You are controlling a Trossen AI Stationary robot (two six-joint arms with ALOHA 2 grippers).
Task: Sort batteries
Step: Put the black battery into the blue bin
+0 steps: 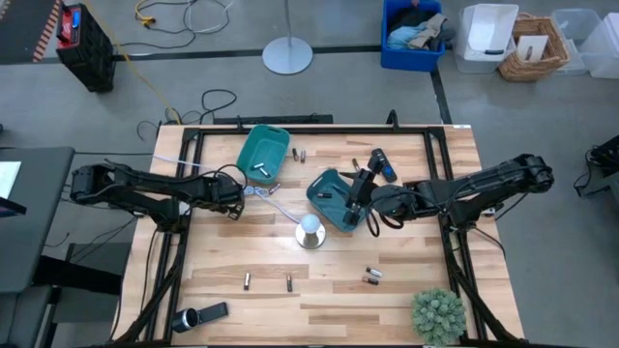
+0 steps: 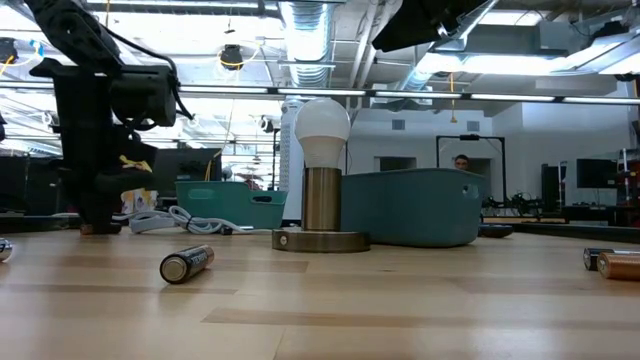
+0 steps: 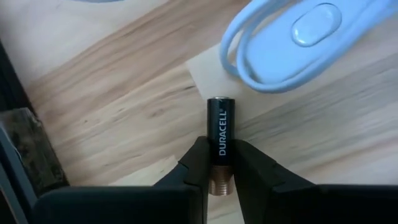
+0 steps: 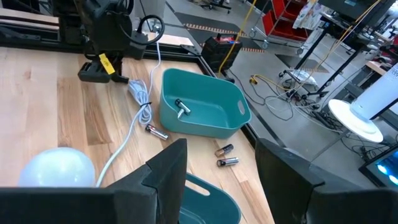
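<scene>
Black battery (image 3: 221, 144) between left claw (image 3: 221, 167) fingers

Even overhead light is covering the table (image 1: 329, 290) in the high view, and shadows are lying short and soft. In the low view, ceiling strip lights (image 2: 520, 60) are glaring and the left arm (image 2: 95, 120) is showing nearly as a silhouette against them. The near tabletop is blurring. In the left wrist view, the battery (image 3: 221, 140) is in focus; the cable (image 3: 292, 43) is reflecting pale highlights.
</scene>
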